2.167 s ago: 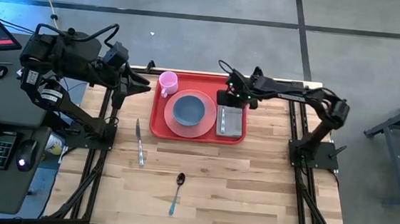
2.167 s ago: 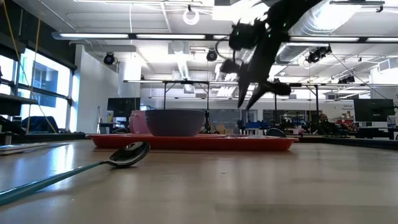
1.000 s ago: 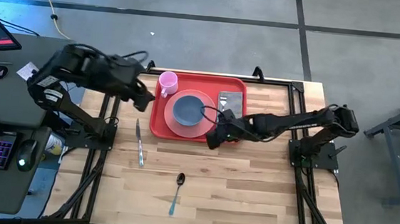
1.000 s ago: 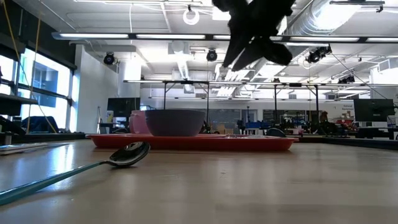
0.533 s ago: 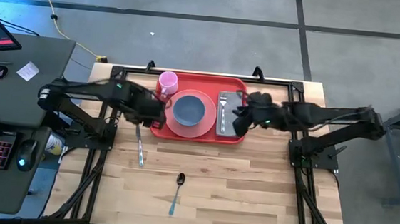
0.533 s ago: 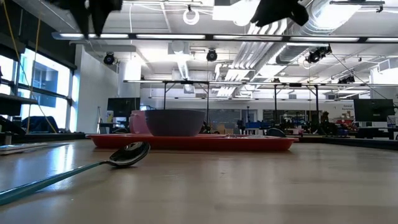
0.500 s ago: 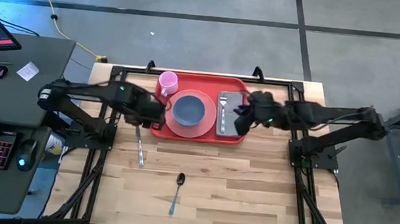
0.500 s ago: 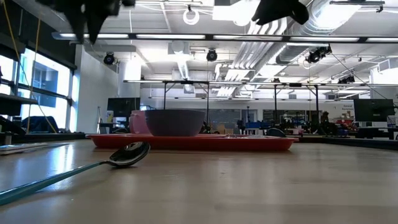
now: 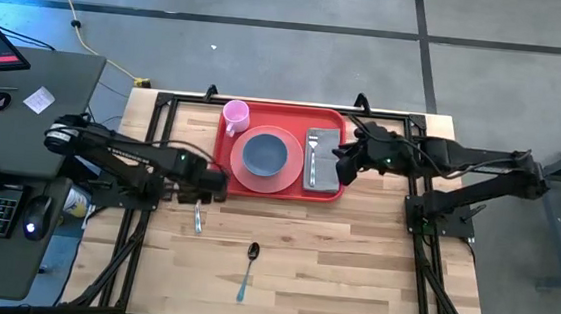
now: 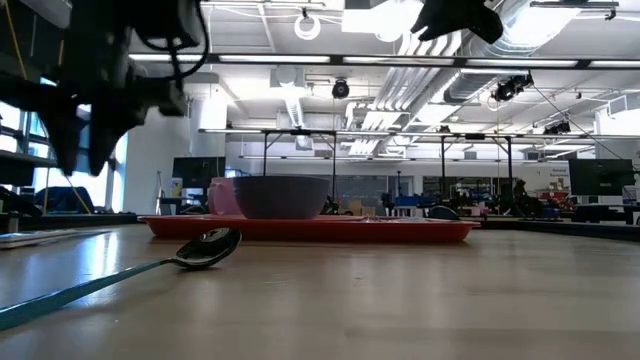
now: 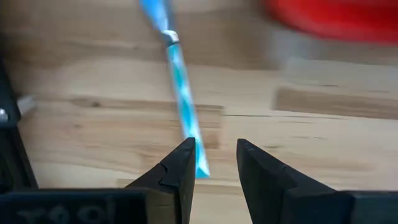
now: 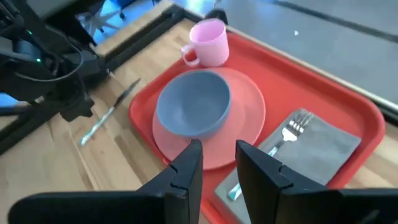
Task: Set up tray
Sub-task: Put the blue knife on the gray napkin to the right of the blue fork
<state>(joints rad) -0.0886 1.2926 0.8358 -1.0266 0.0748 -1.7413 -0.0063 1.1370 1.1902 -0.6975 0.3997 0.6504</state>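
The tray point(image 9: 278, 163) lay at the far middle of the table point(image 9: 352, 263), already carrying a pink plate point(image 9: 272, 160) with a blue-grey bowl point(image 9: 264, 155) on it, a pink mug point(image 9: 235, 116) in its far-left corner and a grey napkin point(image 9: 324, 165) with a fork point(image 9: 313, 157) on top.

The left gripper point(image 11: 211, 163) was down low just off the tray's left edge, directly over the knife point(image 9: 197, 216). Its 2 fingers stood slightly apart with nothing between them, the blue handle showing in the gap, apparently lined up for a pick.

The right gripper point(image 12: 217, 163) hung above the tray's right edge near the napkin, fingers parted a little and empty, seemingly waiting clear.

A spoon point(image 9: 248, 269) lay well apart toward the near edge. Judged from this, 2 utensils remained to be loaded.
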